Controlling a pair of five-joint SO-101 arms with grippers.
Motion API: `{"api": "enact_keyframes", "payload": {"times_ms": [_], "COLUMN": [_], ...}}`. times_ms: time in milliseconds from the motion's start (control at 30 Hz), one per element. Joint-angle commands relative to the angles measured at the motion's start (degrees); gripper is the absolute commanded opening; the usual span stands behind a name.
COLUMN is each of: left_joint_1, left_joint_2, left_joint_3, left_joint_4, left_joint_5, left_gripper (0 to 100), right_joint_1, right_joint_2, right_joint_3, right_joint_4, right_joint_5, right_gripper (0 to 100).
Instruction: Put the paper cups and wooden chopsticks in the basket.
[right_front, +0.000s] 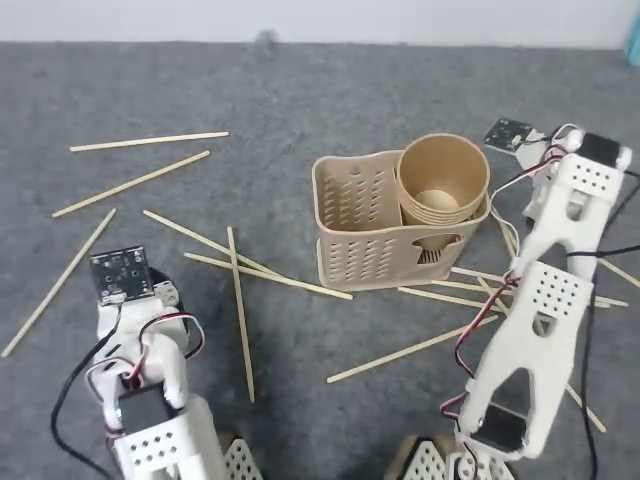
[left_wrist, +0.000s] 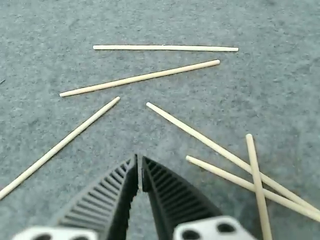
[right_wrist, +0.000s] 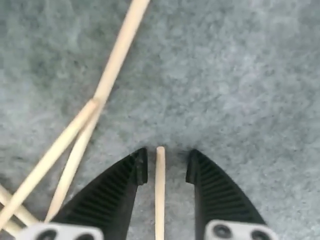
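Note:
A beige perforated basket (right_front: 365, 225) stands mid-table with stacked paper cups (right_front: 443, 182) in its right compartment. Wooden chopsticks (right_front: 131, 184) lie scattered on the grey carpet to its left, and more chopsticks (right_front: 410, 351) lie in front and to its right. My left gripper (left_wrist: 139, 164) is shut and holds nothing, low over the carpet, with several chopsticks (left_wrist: 140, 77) lying ahead of it. My right gripper (right_wrist: 166, 162) is open beside the basket's right side. One chopstick (right_wrist: 160, 192) lies between its fingers without touching either.
The left arm (right_front: 150, 400) sits at the near left and the right arm (right_front: 545, 300) stretches along the basket's right side. Crossed chopsticks (right_wrist: 85, 125) lie close beside the right gripper. Bare carpet (right_front: 300, 90) extends behind the basket.

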Motion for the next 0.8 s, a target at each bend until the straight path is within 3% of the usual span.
{"api": "enact_keyframes", "payload": {"times_ms": [0,100,400,600,767], "left_joint_1": [-0.44,-0.44,-0.44,-0.53,-0.53], "left_joint_2": [0.53,0.53,0.53,0.53,0.53], "left_joint_3": [-0.22,-0.22,-0.22,-0.22,-0.22], "left_joint_4": [0.35,0.35,0.26,0.26,0.26], "left_joint_5": [-0.7,-0.7,-0.7,-0.7,-0.7], "left_gripper": [1,1,1,1,1], "right_joint_1": [1.1,1.27,4.35,7.43,10.77], "right_joint_2": [1.01,1.19,-4.79,-16.13,-24.31], "right_joint_3": [-2.11,-2.29,-11.43,-11.43,-11.43], "right_joint_4": [-1.71,-2.77,2.07,2.07,2.42], "right_joint_5": [1.23,1.23,-3.69,-13.71,-29.01], "right_gripper": [9.3,0.2,0.8,0.8,0.8]}}
